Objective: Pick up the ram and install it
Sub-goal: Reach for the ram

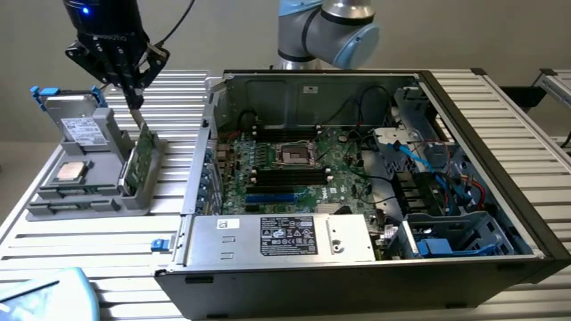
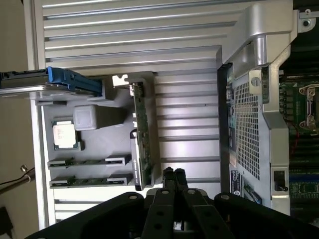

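Two ram sticks lie edge-up in slots of the grey holder tray, one beside the other; in the exterior view the ram sits at the tray's near end. My gripper hangs over the tray's right side, just above the far end of a taller green board that stands upright there. Its fingertips are pressed together with nothing between them. The open computer case holds the motherboard with black memory slots.
On the tray also rest a silver processor chip and a drive with a blue handle. The case's metal wall rises close to the tray, at its right in the exterior view. A power supply fills the case front.
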`<state>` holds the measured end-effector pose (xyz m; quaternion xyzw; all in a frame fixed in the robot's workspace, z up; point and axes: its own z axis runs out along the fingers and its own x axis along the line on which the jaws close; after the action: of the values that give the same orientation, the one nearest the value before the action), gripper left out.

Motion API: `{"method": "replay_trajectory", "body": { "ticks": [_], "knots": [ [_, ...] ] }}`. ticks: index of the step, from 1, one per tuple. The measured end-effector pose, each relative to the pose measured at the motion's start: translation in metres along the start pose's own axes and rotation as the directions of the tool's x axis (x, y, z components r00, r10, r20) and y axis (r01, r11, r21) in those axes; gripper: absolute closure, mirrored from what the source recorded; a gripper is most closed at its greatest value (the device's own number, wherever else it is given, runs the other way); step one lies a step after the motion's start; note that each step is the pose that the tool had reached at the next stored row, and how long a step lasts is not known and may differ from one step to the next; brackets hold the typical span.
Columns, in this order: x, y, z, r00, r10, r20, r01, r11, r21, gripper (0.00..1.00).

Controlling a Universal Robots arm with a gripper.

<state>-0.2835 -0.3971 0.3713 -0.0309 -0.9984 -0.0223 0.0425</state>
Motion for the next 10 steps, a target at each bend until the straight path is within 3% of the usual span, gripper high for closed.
{"method": "replay_trajectory", "body": {
  "ticks": [10],
  "knots": [
    [0.042,-0.0034,0.019,0.9999,-0.005,-0.0096,0.005,1.0,0.001,0.89]
  ]
}}
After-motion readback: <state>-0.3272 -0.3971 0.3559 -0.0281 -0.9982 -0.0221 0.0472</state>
